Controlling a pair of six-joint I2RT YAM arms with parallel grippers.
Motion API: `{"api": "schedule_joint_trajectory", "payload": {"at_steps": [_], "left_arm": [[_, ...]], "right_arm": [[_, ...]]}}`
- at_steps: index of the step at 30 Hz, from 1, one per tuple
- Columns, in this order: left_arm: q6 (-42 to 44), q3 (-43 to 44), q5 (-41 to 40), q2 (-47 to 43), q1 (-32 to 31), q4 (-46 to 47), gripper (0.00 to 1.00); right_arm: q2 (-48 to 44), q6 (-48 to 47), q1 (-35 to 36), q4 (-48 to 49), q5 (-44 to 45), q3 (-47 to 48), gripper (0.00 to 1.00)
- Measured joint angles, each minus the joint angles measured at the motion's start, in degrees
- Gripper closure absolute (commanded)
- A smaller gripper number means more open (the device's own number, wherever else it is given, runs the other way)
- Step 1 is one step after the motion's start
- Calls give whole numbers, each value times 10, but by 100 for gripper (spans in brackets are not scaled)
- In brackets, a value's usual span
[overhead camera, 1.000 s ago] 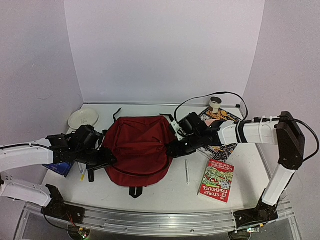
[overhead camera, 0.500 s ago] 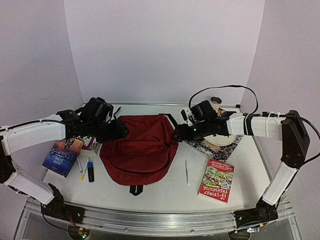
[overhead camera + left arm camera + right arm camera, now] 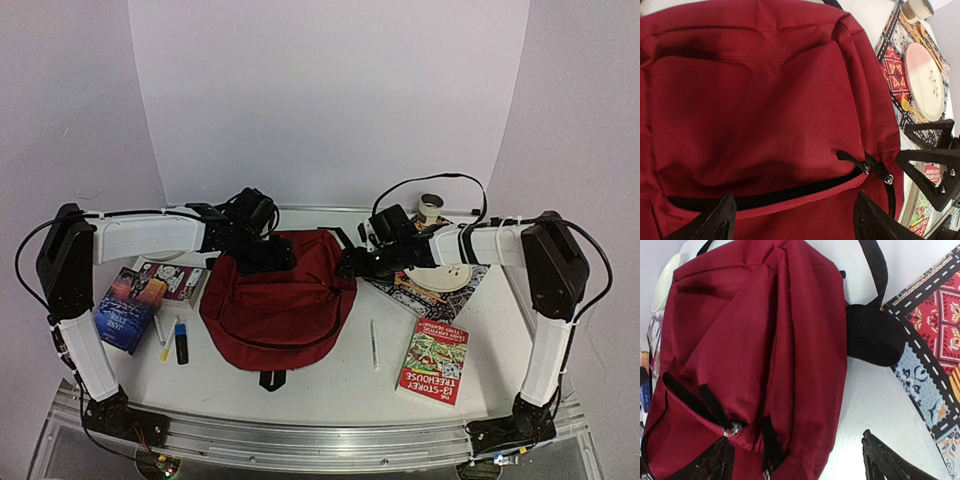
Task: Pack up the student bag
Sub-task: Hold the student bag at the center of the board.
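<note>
Left gripper (image 3: 272, 256) and right gripper (image 3: 350, 267) now farther back, jaws wide, empty, student bag (image 3: 278, 305) just below.

Centre of the white table (image 3: 330, 392): taken up by the large dark red fabric backpack (image 3: 275, 305). Above its far edge hung the left gripper (image 3: 276, 257) and right gripper (image 3: 347, 267), jaws spread, with a narrow gap between them.

Left lane obstructed: a blue paperback book (image 3: 124, 312), a pink-covered booklet (image 3: 170, 282) and a blue-and-black marker (image 3: 180, 341) lay just beside the bag.

Right lane: a thin white pen (image 3: 374, 343) lay between the bag and a red paperback book (image 3: 435, 360). Farther back lay a patterned mat (image 3: 405, 292) bearing a white plate (image 3: 446, 278).

Near strip: passable, save the bag's black strap end (image 3: 270, 381).
</note>
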Motion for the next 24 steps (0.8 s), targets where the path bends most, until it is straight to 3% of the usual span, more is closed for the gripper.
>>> {"api": "schedule_joint_trajectory", "payload": {"at_steps": [8, 11, 20, 24], "left_arm": [[3, 14, 43, 47, 0, 3, 20], [-6, 16, 63, 58, 0, 12, 20], [-41, 18, 103, 79, 1, 40, 22], [-54, 23, 115, 81, 1, 50, 22]], "right_arm": [[73, 13, -2, 19, -17, 49, 13], [94, 17, -2, 26, -23, 60, 28], [104, 13, -5, 55, -48, 51, 96], [90, 10, -5, 78, -61, 28, 100]]}}
